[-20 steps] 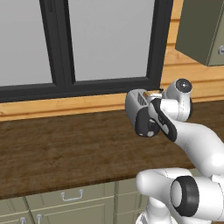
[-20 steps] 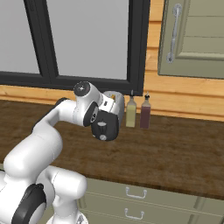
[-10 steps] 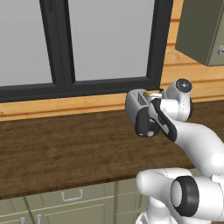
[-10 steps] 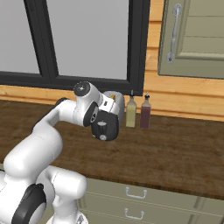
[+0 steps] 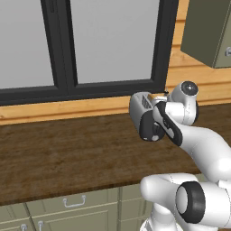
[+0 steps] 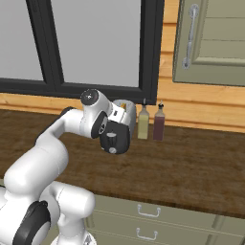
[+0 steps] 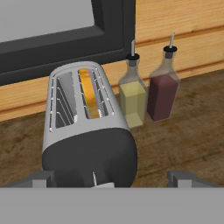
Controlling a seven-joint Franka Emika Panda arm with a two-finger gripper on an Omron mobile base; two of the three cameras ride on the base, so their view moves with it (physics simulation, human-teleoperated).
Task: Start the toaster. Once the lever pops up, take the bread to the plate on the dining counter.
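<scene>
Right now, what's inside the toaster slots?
In the hand view, the toaster has a tan bread slice standing in the slot nearer the bottles; its lower part is hidden. The other slot looks empty.

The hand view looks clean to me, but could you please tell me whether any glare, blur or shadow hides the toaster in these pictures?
Hand view: the toaster is sharp, evenly lit, free of glare, and the bread shows in one slot. Both base views: equally sharp, but the arm's wrist covers part of the toaster.
</scene>
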